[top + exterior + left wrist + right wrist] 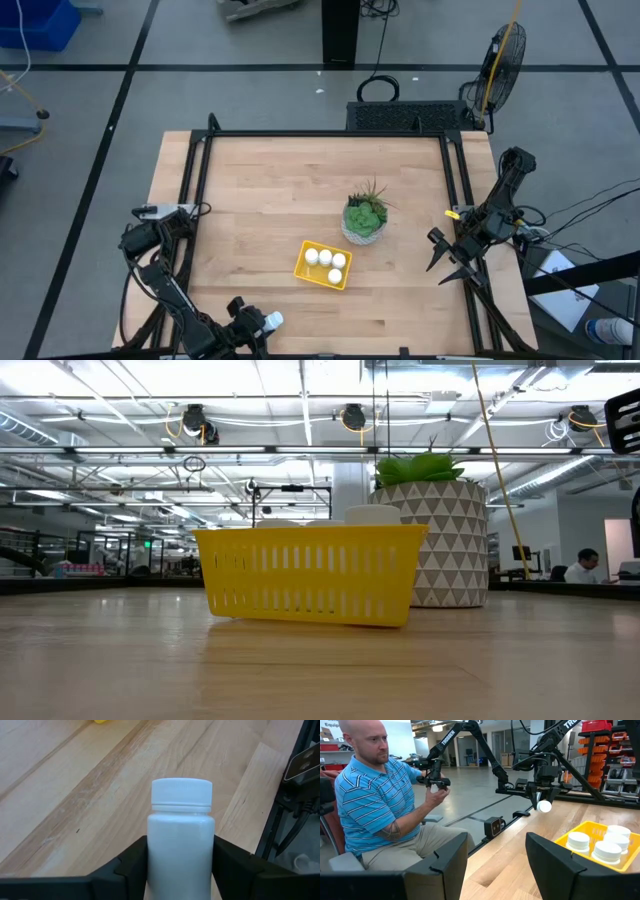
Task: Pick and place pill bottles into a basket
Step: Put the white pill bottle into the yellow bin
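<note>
Four bottles [325,262] are sitting in basket [305,270]; left gripper [252,327] is clamping the fifth [181,840], needing carry over basket; right gripper [452,262], empty, jaws parted, is waiting.

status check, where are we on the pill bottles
Left gripper shut on last pill bottle at near table edge. Right gripper open, idle at right edge. Four bottles in basket. Path clear.

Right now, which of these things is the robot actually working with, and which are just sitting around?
Part of the job:
- yellow basket
- four pill bottles already inside it
- fifth pill bottle, clamped in the left gripper

Just there:
- potted plant
- right gripper, waiting open at the table's right edge
- seated person
</note>
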Controlling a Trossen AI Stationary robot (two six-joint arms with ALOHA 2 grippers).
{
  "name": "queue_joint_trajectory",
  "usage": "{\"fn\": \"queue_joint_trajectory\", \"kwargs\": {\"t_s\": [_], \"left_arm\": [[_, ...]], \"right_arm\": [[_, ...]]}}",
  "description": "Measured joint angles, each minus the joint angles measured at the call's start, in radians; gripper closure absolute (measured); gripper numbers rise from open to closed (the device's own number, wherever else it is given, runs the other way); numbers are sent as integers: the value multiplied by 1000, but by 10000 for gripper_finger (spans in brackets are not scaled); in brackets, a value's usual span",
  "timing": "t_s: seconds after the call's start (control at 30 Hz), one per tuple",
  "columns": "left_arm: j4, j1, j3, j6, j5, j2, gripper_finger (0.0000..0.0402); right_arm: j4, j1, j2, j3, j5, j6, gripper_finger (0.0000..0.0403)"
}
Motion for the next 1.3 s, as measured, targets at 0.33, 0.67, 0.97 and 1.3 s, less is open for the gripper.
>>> {"fn": "queue_joint_trajectory", "kwargs": {"t_s": [0.33,0.67,0.97,1.3], "left_arm": [[2,1,0,-5,0,0,214],[2,12,0,0,-1,0,201],[10,24,0,2,-50,0,228],[25,24,0,56,-215,0,226]], "right_arm": [[0,0,0,0,0,0,209],[0,0,0,0,0,0,209],[0,0,0,0,0,0,209],[0,0,0,0,0,0,209]]}}
